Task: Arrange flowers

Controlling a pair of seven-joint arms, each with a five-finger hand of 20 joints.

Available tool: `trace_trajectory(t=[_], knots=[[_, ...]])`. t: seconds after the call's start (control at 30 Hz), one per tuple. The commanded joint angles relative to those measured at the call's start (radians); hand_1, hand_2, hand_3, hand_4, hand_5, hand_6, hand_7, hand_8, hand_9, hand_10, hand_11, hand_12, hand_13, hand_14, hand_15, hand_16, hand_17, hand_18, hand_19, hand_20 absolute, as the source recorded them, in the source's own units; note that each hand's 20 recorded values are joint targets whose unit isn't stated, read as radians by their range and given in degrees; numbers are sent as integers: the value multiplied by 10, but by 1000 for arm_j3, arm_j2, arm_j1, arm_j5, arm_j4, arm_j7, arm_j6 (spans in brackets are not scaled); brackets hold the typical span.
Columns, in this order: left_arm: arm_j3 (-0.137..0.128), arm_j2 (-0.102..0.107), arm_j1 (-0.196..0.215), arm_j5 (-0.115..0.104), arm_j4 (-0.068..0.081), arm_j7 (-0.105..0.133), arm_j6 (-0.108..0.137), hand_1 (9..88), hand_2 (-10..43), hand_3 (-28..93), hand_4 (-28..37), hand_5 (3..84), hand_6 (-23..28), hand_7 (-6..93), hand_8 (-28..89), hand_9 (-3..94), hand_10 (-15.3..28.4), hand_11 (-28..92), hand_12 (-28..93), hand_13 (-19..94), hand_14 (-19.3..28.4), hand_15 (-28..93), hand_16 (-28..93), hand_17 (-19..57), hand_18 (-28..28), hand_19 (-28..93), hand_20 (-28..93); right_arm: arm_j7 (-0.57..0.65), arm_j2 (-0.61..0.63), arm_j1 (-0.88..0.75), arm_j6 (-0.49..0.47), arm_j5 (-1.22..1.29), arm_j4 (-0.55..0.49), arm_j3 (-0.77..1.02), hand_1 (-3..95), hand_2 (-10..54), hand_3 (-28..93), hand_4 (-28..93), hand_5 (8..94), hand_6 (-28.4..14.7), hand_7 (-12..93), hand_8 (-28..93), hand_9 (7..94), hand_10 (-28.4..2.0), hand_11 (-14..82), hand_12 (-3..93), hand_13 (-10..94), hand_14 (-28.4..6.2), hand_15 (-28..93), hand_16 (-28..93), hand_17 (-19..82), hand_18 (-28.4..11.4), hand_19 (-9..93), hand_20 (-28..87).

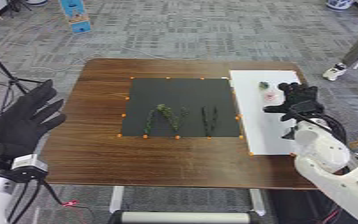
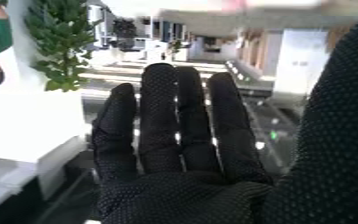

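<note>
Probably light and bendy, the thin green stems (image 1: 165,109) on the black square mat (image 1: 180,89) need a gentle, low pinch. The black-gloved right hand (image 1: 302,102) and left hand (image 1: 23,120) are both open.

Beside the dot-textured black fingers (image 2: 160,110) of your right hand (image 1: 302,106), you have a pink flower (image 1: 270,95) on a white sheet (image 1: 266,132); left of them, green stems (image 1: 165,111) on a black mat (image 1: 158,89), orange-dotted round its edge.
</note>
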Motion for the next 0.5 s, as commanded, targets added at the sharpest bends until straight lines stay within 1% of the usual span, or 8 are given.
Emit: trace_trajectory(t=[0.03, 0.13, 0.17, 0.2, 0.27, 0.4, 0.43, 0.5], knots=[[0, -5, 10, -7, -9, 10, 6, 213, -60, 638, -283, 226, 14, 150, -84, 181, 83, 112, 203, 154, 133, 97, 48, -137, 239, 380, 56, 6, -10, 48, 1, -46, 46, -84, 572, -95, 127, -181, 370, -41, 194, -93, 343, -113, 265, 276, 262, -137, 740, 295, 135, -202, 721, 590], [1, -3, 7, -4, -7, 9, -1, 210, -58, 641, -283, 227, 14, 150, -84, 181, 82, 114, 203, 154, 133, 98, 48, -137, 239, 379, 56, 22, -15, 90, 30, -74, 78, -146, 545, -95, 304, -271, 385, -37, 216, -106, 356, -115, 276, 263, 274, -137, 745, 280, 140, -208, 729, 584], [1, -3, 8, 0, -6, 10, -5, 209, -59, 642, -283, 227, 14, 150, -84, 181, 82, 114, 203, 154, 133, 98, 48, -137, 239, 379, 57, 20, -16, 106, 52, -82, 93, -171, 519, -95, 385, -279, 394, -35, 223, -109, 365, -114, 283, 261, 286, -136, 746, 278, 145, -209, 735, 583], [0, -2, 7, -1, -6, 10, -9, 206, -63, 649, -283, 227, 14, 150, -84, 181, 82, 114, 203, 154, 133, 97, 48, -137, 239, 379, 57, 22, -16, 119, 65, -88, 101, -188, 480, -95, 481, -281, 399, -32, 231, -113, 373, -114, 290, 260, 297, -132, 747, 277, 150, -208, 740, 582], [2, -1, 7, -3, -5, 14, -5, 212, -69, 648, -283, 227, 14, 150, -83, 180, 82, 114, 203, 154, 132, 97, 48, -137, 239, 379, 56, 22, -15, 146, 97, -102, 120, -228, 437, -95, 583, -282, 413, -26, 252, -121, 387, -116, 314, 261, 319, -126, 755, 276, 163, -205, 752, 582], [3, 4, 3, -4, -3, 11, -7, 214, -72, 645, -283, 227, 14, 149, -83, 181, 82, 113, 203, 155, 132, 97, 49, -137, 239, 379, 57, 26, -21, 203, 147, -132, 159, -310, 392, -95, 696, -283, 443, -11, 292, -134, 415, -111, 354, 265, 362, -119, 762, 280, 182, -201, 768, 581], [3, 4, 3, -4, -3, 12, -9, 215, -72, 644, -283, 227, 14, 149, -83, 181, 82, 113, 203, 155, 132, 97, 49, -137, 239, 379, 57, 29, -22, 217, 143, -137, 165, -330, 380, -95, 730, -283, 454, -4, 307, -140, 428, -110, 365, 266, 378, -117, 763, 281, 188, -199, 772, 580], [1, 5, 4, -3, -4, 12, -12, 215, -72, 644, -283, 227, 14, 148, -83, 180, 82, 113, 203, 154, 132, 97, 49, -137, 239, 379, 57, 26, -21, 246, 131, -130, 174, -369, 378, -95, 747, -283, 473, 6, 324, -149, 453, -106, 385, 268, 399, -113, 764, 285, 196, -197, 778, 579]])
